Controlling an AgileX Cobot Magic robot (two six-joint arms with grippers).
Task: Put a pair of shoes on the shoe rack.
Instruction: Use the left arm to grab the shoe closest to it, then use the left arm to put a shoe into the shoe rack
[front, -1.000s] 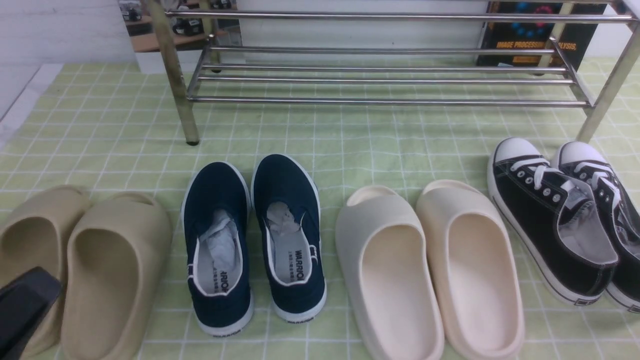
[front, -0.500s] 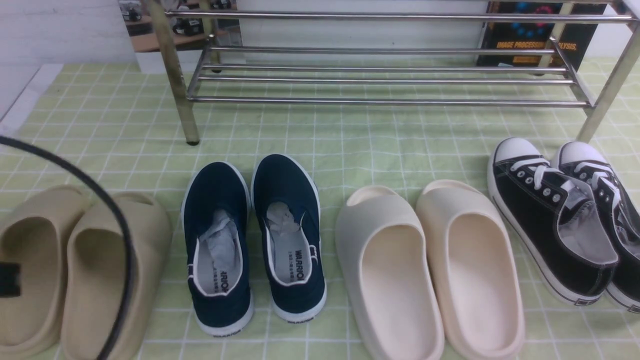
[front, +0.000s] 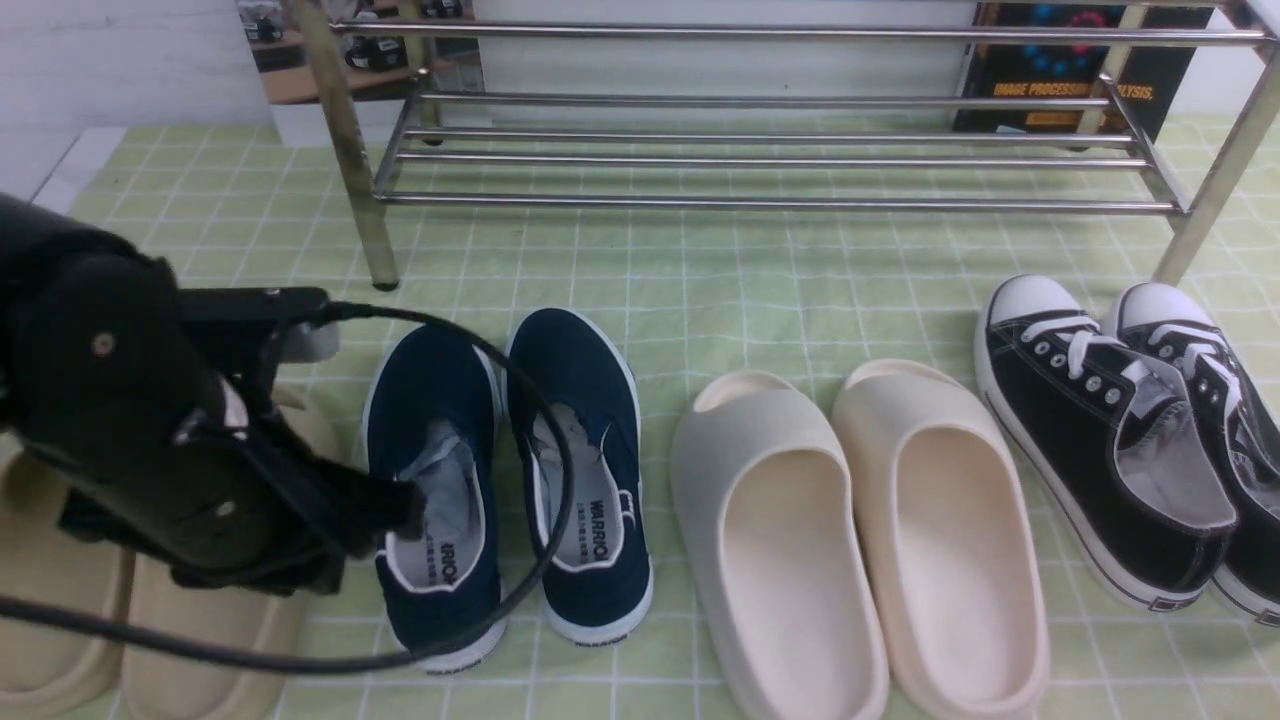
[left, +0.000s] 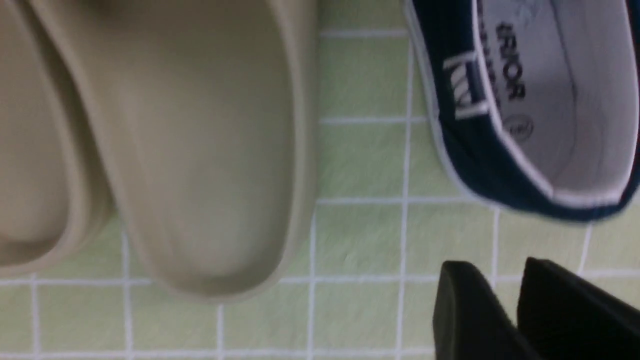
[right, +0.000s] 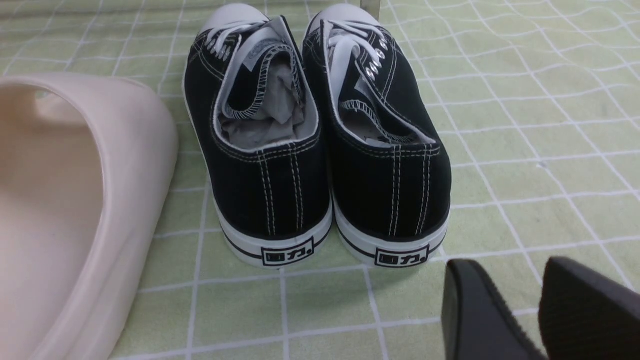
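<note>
Down on the green checked cloth (front: 760, 290), the pair of shoes (front: 570, 390) sits side by side, toes pointing at the shoe rack (front: 780, 203). They are navy canvas slip-ons with white soles, white trim round the openings, grey insoles printed WARRIOR and crumpled paper stuffed in the toes. The rack, all shiny steel bars, stands well apart from them at the far end of the cloth, with nothing on its bars.

Now the left gripper (front: 395, 515): it hangs low on the outer side of the left-hand navy shoe, and its tip overlaps the rim of that shoe's opening in the front view. A black cable (front: 555, 480) loops across both slip-ons. The arm covers much of the tan slides (front: 210, 620).

The left wrist view settles what the front cannot. The black fingers (left: 465, 310) are clear of the navy heel, with bare cloth between them and it, and a tan slide lies off to the other side. Nothing is held. The fingers sit very close together in a blurred picture, but the gripper is slightly parted.

The right gripper (right: 507, 262) appears only in its own wrist view, fingers slightly parted and empty, just behind the heels of the black lace-up sneakers (right: 270, 165). One of the cream slides (front: 790, 540) lies beside them.
</note>
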